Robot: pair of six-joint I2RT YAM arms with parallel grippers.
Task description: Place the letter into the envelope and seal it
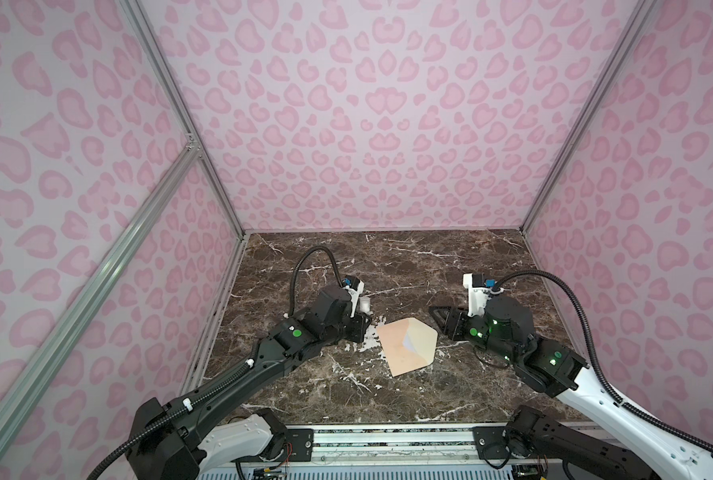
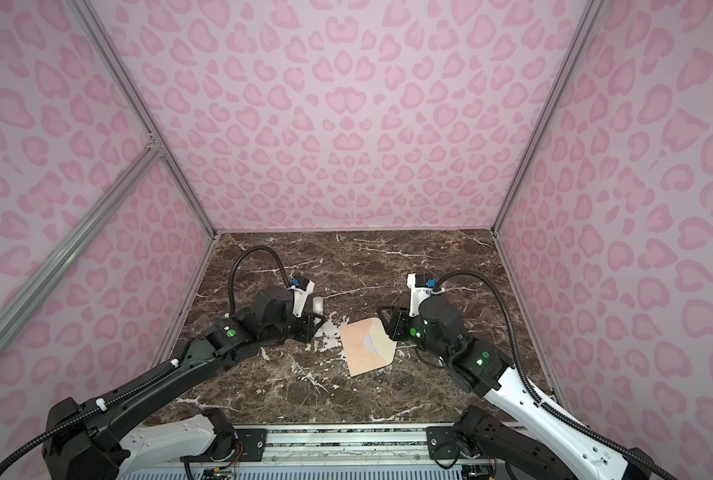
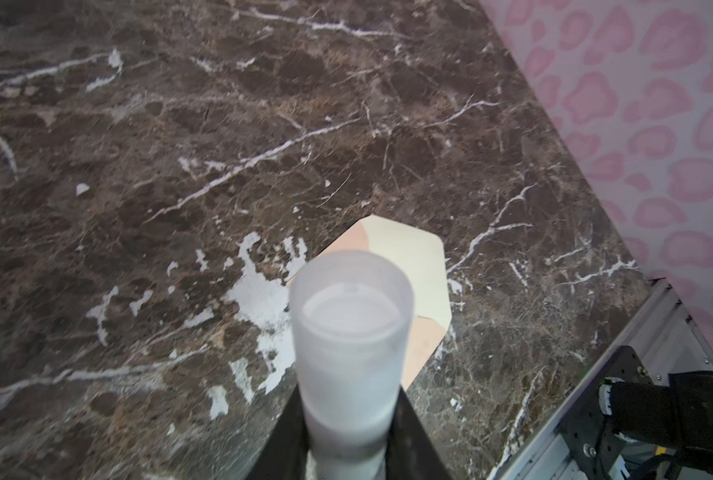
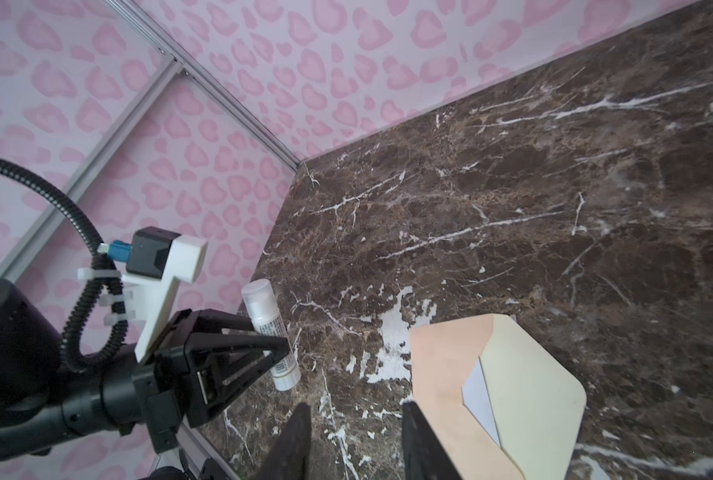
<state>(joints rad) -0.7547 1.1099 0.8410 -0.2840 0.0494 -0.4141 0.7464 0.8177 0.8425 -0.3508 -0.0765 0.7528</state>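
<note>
The peach envelope (image 1: pixel 394 353) (image 2: pixel 359 353) lies flat at mid-table with its paler flap (image 1: pixel 423 338) (image 4: pixel 529 395) folded open to the right. A white sliver of the letter (image 1: pixel 409 343) (image 4: pixel 477 399) shows in the envelope's mouth; the rest is hidden inside. My left gripper (image 1: pixel 361 323) (image 3: pixel 350 415) hovers just left of the envelope, shut on a small white glue-stick tube (image 1: pixel 364 305) (image 3: pixel 350 328) (image 4: pixel 268 332) that sticks up out of it. My right gripper (image 1: pixel 436 318) (image 4: pixel 355 409) is open and holds nothing, just off the envelope's right side near the flap.
The dark marble tabletop (image 1: pixel 388 270) has chipped white patches (image 3: pixel 259 299) beside the envelope. Pink patterned walls (image 1: pixel 367 124) close in the left, back and right. A metal rail (image 1: pixel 388 440) with both arm bases runs along the front edge.
</note>
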